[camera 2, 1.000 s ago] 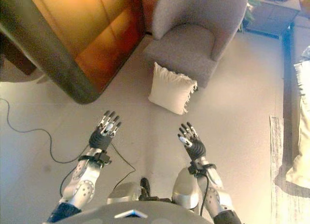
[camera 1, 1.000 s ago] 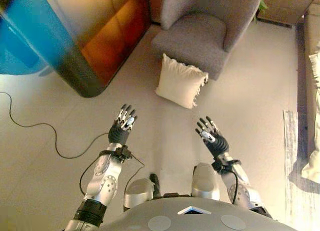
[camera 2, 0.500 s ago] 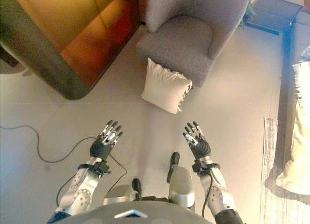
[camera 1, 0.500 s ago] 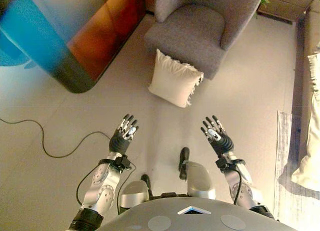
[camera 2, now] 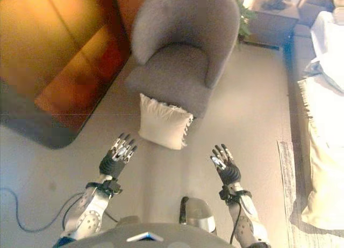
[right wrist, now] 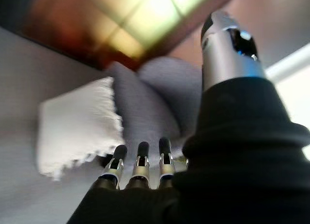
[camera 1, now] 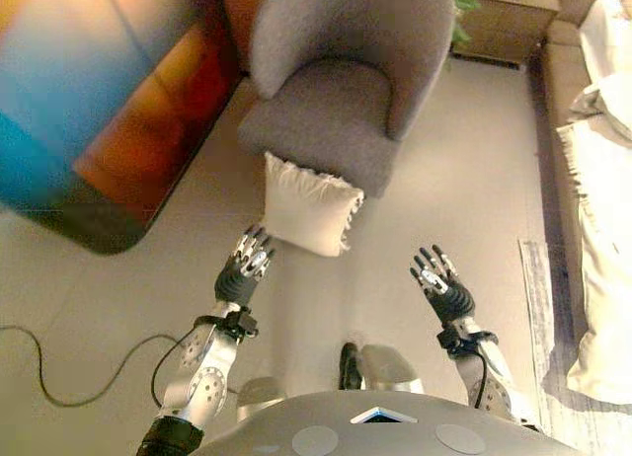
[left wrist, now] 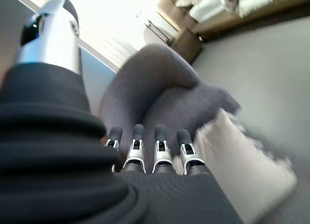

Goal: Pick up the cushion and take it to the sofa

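The cream fringed cushion [camera 1: 306, 205] leans on the floor against the grey armchair [camera 1: 341, 91] at my 12 o'clock. My left hand [camera 1: 243, 271] and right hand [camera 1: 443, 287] hover with fingers spread, holding nothing, short of it.

We are looking down into a home's living room: a grey upholstered armchair with a curved back [camera 1: 341, 91] stands on a pale smooth floor [camera 1: 464, 194], with a cream fringed cushion [camera 1: 306, 204] leaning against its front. Beside it lies a rounded wooden table top with a dark edge [camera 2: 51, 71], behind it a small wooden side cabinet [camera 1: 504, 22] with a green plant [camera 2: 244, 14], and along the right edge a beige sofa draped with pale cloth [camera 1: 597, 130] above a light rug [camera 1: 548, 308].
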Motion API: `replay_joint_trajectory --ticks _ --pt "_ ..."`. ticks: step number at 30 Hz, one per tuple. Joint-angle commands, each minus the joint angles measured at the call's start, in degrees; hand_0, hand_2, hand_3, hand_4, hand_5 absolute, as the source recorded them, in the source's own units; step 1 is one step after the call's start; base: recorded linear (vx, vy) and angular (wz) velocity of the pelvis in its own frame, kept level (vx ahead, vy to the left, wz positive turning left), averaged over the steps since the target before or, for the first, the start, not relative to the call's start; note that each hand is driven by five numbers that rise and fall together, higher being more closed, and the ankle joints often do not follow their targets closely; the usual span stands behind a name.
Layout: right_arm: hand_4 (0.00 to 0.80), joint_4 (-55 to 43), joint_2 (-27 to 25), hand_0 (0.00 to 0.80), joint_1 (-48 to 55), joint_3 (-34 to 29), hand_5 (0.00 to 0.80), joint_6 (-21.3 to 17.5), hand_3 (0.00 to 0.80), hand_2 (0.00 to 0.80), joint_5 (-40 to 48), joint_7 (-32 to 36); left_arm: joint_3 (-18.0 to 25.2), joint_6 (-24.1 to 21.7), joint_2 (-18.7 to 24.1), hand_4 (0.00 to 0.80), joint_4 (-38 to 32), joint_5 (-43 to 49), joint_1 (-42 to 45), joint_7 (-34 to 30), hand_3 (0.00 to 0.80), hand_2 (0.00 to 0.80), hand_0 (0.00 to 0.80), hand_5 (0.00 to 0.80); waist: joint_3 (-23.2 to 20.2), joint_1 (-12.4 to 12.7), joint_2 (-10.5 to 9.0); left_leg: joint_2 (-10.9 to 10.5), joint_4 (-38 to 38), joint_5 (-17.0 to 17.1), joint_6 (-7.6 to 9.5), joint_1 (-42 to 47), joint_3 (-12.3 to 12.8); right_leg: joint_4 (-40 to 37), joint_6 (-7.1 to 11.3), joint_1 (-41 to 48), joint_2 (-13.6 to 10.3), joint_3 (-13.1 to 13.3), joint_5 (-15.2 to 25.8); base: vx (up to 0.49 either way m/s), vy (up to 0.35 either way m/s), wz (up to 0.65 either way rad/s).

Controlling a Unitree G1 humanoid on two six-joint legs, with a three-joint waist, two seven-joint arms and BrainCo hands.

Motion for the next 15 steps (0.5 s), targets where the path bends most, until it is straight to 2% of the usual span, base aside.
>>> replay_joint_trajectory --ticks 1,3,5,6,9,12,14,15 --pt "0.0 -1.28 -1.66 0.0 -1.63 -0.81 0.0 -2.33 0.0 0.0 0.2 1.1 1.21 -5.43 0.72 0.0 -3.59 -0.45 -1.12 -1.03 0.0 0.0 0.0 0.0 2.61 0.42 -0.87 -2.49 -10.81 3.83 4.34 -0.26 0.9 -6.2 4.3 2.85 -0.06 4.39 4.78 0.277 0.155 -0.75" --pt "0.0 -0.78 -1.76 0.0 -1.39 -0.76 0.0 -1.19 0.0 0.0 -0.46 2.09 2.45 -5.39 1.0 0.0 -3.99 -0.91 -1.05 -0.7 0.0 0.0 0.0 0.0 2.73 1.61 -0.07 -3.24 -22.95 6.08 3.76 -0.81 -5.22 -6.15 5.53 3.67 1.5 9.65 4.04 0.325 0.162 -0.9" --pt "0.0 -0.62 -2.0 0.0 -1.19 -0.53 0.0 -0.16 0.0 0.0 -0.43 2.98 3.43 -5.16 0.81 0.0 -4.03 -0.63 -1.09 -0.22 0.0 0.0 0.0 0.0 2.71 2.86 0.8 -2.91 -32.78 8.15 2.08 -0.25 -11.12 -5.99 6.4 4.99 2.65 12.71 3.0 0.354 0.135 -1.12" --pt "0.0 -0.58 -2.14 0.0 -1.09 -0.48 0.0 0.56 0.0 0.0 0.05 3.82 3.87 -5.29 0.65 0.0 -4.14 -0.14 -0.94 -0.25 0.0 0.0 0.0 0.0 2.81 3.35 1.06 -2.32 -35.68 9.18 1.29 0.09 -12.76 -6.06 6.72 5.88 2.8 13.75 2.5 0.349 0.12 -1.02" --pt "0.0 -0.08 -2.41 0.0 -0.44 -0.67 0.0 1.77 0.0 0.0 -0.78 6.38 5.49 -5.18 0.37 0.0 -4.38 0.46 0.07 -0.91 0.0 0.0 0.0 0.0 2.86 4.45 1.67 -0.65 -41.36 10.63 -0.1 0.41 -14.68 -7.09 7.57 9.32 1.93 15.69 1.25 0.348 0.157 -0.98" --pt "0.0 0.53 -2.14 0.0 -0.87 -0.27 0.0 2.19 0.0 0.0 -1.48 7.92 6.56 -5.27 0.65 0.0 -4.74 0.0 0.67 -0.98 0.0 0.0 0.0 0.0 2.97 5.69 2.41 -0.62 -43.11 11.23 -0.61 -0.34 -17.33 -7.64 8.42 12.59 0.79 17.11 -0.22 0.314 0.21 -0.83" --pt "0.0 0.45 -1.91 0.0 -1.76 -0.12 0.0 2.06 0.0 0.0 -1.95 8.3 7.37 -4.67 1.01 0.0 -4.57 -0.52 0.52 -1.17 0.0 0.0 0.0 0.0 3.21 6.29 2.7 -0.8 -41.22 10.41 -0.61 -1.84 -16.49 -7.19 9.29 13.99 -0.86 16.44 -1.37 0.25 0.258 -0.87" --pt "0.0 0.41 -1.64 0.0 -2.32 0.48 0.0 1.63 0.0 0.0 -1.92 7.89 7.9 -4.03 1.58 0.0 -4.32 -1.06 0.06 -1.4 0.0 0.0 0.0 0.0 3.21 6.37 2.8 -0.99 -39.96 9.27 -0.32 -2.07 -14.61 -6.53 9.91 13.94 -2.3 14.95 -1.83 0.22 0.287 -0.44"
